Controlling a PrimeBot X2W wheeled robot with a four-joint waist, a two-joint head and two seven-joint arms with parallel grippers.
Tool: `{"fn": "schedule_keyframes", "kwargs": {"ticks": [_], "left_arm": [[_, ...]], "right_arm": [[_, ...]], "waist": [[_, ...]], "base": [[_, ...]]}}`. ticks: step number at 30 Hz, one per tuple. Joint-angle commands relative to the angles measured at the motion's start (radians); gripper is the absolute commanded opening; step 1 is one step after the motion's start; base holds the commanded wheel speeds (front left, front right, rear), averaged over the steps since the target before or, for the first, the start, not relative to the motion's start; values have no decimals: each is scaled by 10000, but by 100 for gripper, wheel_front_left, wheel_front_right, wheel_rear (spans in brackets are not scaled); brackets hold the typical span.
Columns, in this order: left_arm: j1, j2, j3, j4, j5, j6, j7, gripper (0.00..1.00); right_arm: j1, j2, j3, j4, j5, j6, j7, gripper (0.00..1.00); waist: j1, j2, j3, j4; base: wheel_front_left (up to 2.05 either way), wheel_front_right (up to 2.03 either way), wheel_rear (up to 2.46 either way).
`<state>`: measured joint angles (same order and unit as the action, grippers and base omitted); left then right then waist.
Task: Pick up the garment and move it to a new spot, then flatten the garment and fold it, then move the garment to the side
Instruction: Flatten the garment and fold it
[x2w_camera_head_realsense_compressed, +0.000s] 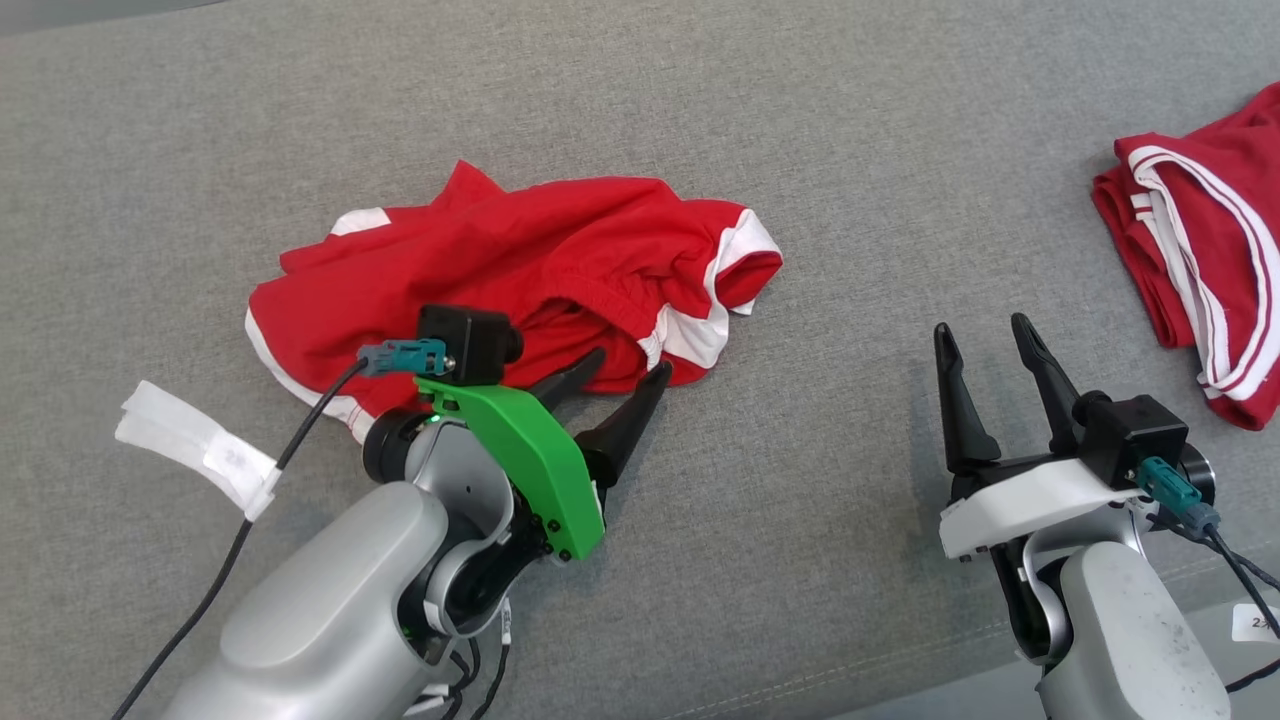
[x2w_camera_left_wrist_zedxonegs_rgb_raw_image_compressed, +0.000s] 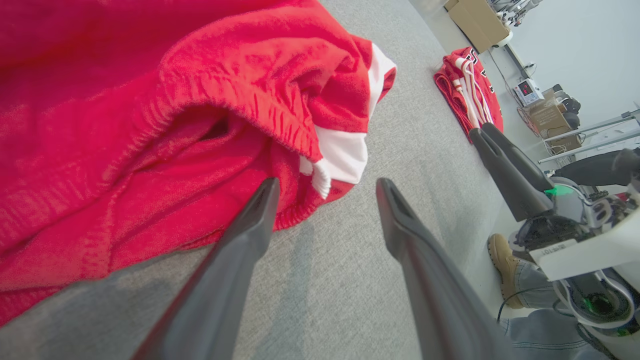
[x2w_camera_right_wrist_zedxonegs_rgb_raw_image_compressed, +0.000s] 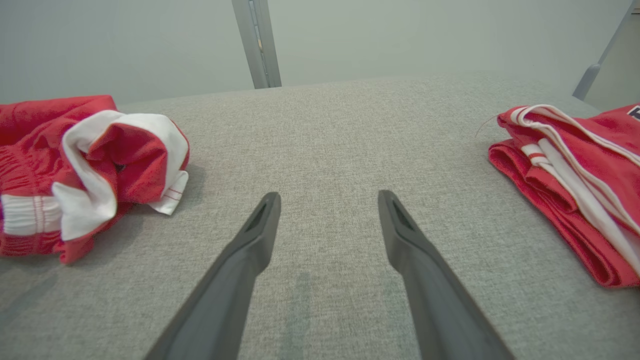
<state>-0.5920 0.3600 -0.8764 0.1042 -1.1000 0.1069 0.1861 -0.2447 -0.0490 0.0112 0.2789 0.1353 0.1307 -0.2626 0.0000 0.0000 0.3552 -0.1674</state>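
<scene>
Left gripper (x2w_camera_head_realsense_compressed: 630, 362), fingers spread wide & holding nothing, sits at the near edge of the crumpled red garment (x2w_camera_head_realsense_compressed: 520, 250), left of centre on the grey table (x2w_camera_head_realsense_compressed: 800, 150). Likely step: flattening, best done w/ each arm pinching one end of the elastic waistband & pulling apart, low. Garment's long axis runs left-right; waistband faces robot, white-trimmed leg opening points right. Right gripper (x2w_camera_head_realsense_compressed: 981, 328), fingers equally wide, empty, well apart. Folded red kit (x2w_camera_head_realsense_compressed: 1210, 250) far right.

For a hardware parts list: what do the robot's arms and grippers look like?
Silver-grey arms, each with two long, dark fingers. The left gripper carries a green bracket, black camera, and teal-plugged black cable with white tape; the right gripper a white bracket, black camera, teal plug.
</scene>
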Motion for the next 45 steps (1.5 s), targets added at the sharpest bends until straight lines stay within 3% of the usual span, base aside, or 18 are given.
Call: {"fn": "schedule_keyframes", "kwargs": {"ticks": [1, 11, 12, 13, 19, 24, 32, 38, 45], "left_arm": [[-266, -98, 19, 207, 181, -8, -104, 100], [-622, -272, -48, 1593, 258, -126, -100, 100], [-668, -255, -30, 1710, 315, -156, -171, 46], [-702, -255, 3, 1815, 354, -158, -257, 0], [-1059, -320, -51, 1548, 382, -475, -161, 0], [-1635, -562, -13, 762, 661, -391, -268, 0], [-2353, -1492, 101, -857, 180, -568, -58, 0], [-2376, -1952, 252, -1921, -199, -196, 39, 0], [-1922, -785, 150, -1098, 161, 504, 669, 0]], "right_arm": [[-76, -31, 58, 15, -70, 0, -29, 100], [-103, -29, 111, 110, 206, 0, -31, 100], [-105, -28, 133, 107, 232, 0, -31, 100], [-109, -28, 141, 112, 255, 0, -31, 100], [-64, -28, 157, 124, 393, 0, -31, 100], [-30, -28, 298, 212, 600, 0, -31, 100], [-2, -28, 480, 321, 867, 0, -29, 100], [114, -26, 424, 327, 931, 0, -31, 100], [58, -25, 368, 359, 901, 0, -29, 100]], "waist": [[0, 0, 119, -148], [0, 0, 322, -811], [0, 0, 327, -863], [0, 0, 326, -908], [0, 0, 308, -1074], [0, 0, 232, -1260], [0, 0, 76, -1648], [0, 0, 88, -1781], [0, 0, 230, -1595]], "base": [[0, 0, 0], [0, 0, 0], [0, 0, 0], [0, 0, 0], [0, 0, 0], [0, 0, 0], [0, 0, 0], [0, 0, 0], [0, 0, 0]]}}
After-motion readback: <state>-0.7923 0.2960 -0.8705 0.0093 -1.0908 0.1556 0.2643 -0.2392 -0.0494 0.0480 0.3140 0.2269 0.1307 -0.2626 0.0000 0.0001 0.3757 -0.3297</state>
